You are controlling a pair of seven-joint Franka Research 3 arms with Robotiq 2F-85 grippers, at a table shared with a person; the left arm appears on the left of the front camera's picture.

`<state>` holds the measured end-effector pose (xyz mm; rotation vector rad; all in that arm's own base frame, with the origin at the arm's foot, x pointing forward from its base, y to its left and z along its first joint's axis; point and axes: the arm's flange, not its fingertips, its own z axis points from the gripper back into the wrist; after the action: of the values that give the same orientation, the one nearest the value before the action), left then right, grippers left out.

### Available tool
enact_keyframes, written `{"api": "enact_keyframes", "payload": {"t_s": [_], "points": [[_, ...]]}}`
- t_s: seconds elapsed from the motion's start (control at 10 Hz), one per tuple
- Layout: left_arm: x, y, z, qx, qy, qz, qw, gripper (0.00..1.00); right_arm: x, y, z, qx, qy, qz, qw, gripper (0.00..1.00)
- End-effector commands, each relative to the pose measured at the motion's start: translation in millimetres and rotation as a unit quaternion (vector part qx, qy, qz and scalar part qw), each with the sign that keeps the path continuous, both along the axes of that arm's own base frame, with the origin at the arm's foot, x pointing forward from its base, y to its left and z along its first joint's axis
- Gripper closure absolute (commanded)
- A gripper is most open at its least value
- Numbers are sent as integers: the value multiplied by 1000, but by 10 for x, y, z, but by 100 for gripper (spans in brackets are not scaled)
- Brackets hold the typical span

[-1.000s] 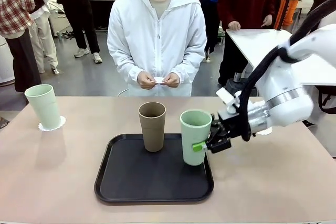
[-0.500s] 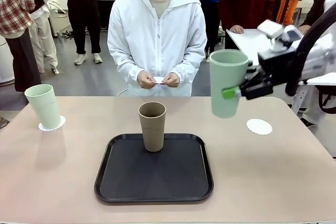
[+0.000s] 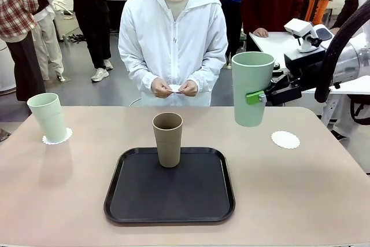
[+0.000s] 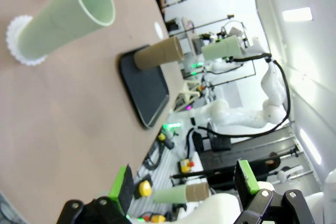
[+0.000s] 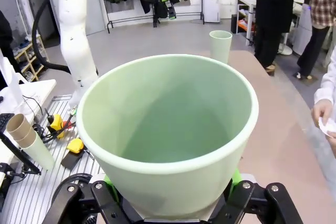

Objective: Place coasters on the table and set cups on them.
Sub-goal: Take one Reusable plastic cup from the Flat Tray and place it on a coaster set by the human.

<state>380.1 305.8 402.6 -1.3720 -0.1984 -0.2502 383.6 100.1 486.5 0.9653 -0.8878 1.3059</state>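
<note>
Front view: the table (image 3: 324, 201) lies under the right gripper (image 3: 254, 98), clamped on a mint cup (image 3: 251, 79) held in the air; the coaster (image 3: 285, 139) sits below, toward its arm. Lowered off-centre, the cup may miss it or tip. Left gripper (image 4: 185, 179) gapes empty

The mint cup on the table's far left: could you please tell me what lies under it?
A white scalloped coaster lies under that mint cup; just its edge shows around the base, the rest is covered.

Beige worktop (image 3: 69, 201) bearing a black tray (image 3: 169, 198). The first coaster (image 3: 66, 136), white and scalloped, lies well left of the tray; the second coaster (image 3: 285, 139) lies right of the tray.
</note>
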Motion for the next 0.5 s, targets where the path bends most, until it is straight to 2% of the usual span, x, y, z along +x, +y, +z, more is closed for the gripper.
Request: {"api": "enact_keyframes", "payload": {"t_s": [0.0,0.3,0.4], "points": [[-9,6,20,4,2,2,1000,0,-42,-3,95,0,-10,-1,1000,100],[-9,6,20,4,2,2,1000,0,-42,-3,95,0,-10,-1,1000,100],[-9,6,20,4,2,2,1000,0,-32,0,77,0,-10,0,1000,14]]}}
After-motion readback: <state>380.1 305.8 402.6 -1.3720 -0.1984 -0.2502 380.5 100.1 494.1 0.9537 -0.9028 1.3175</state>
